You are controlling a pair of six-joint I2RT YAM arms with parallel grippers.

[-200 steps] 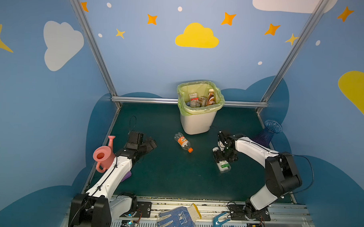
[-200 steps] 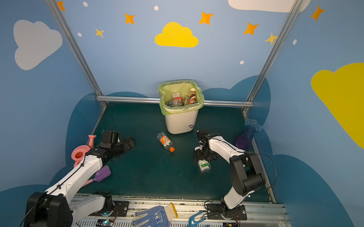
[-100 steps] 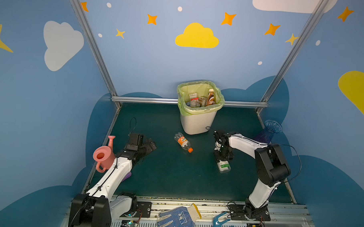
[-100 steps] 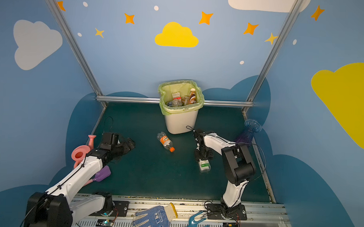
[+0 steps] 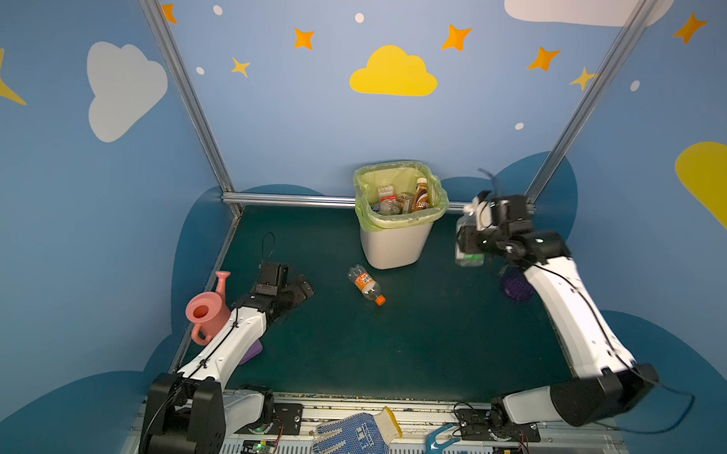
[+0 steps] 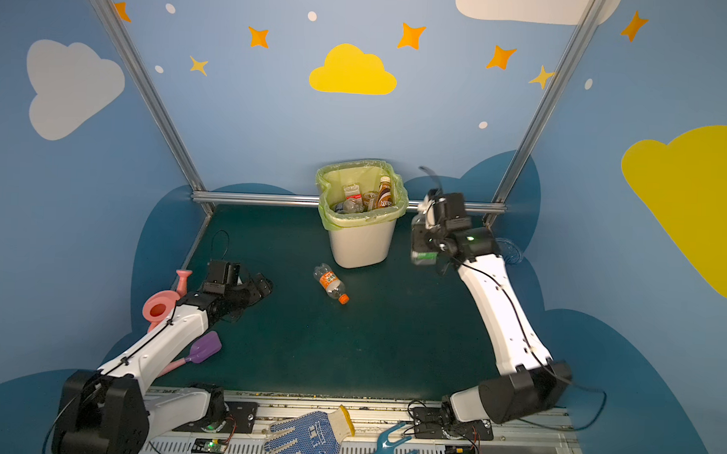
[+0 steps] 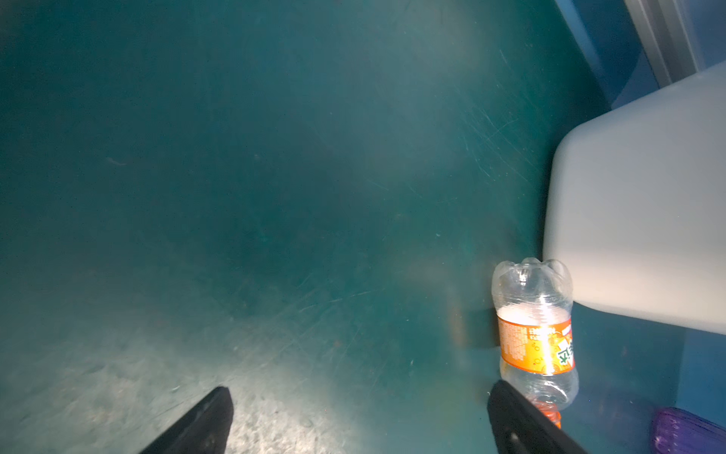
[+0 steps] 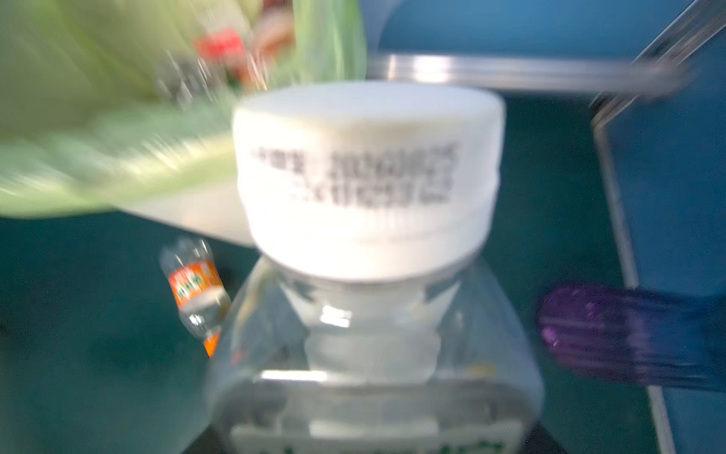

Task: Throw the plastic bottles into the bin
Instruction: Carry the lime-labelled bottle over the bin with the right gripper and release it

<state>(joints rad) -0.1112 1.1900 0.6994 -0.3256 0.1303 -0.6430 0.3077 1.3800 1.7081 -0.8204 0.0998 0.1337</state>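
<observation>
A watering can (image 5: 204,314) is seen at the far left. The left gripper (image 7: 360,387) is held low over the mat (image 5: 390,353), its jaws spread wide and empty. An orange-label bottle (image 5: 366,284) lies on its side just before the bin (image 5: 394,248), in which several bottles (image 5: 402,200) are piled. Right of the bin, a white-capped bottle (image 6: 424,257) is pinched upright in the right gripper (image 5: 473,240), clear of the mat. A vase (image 5: 515,285) is partly hidden behind that arm.
</observation>
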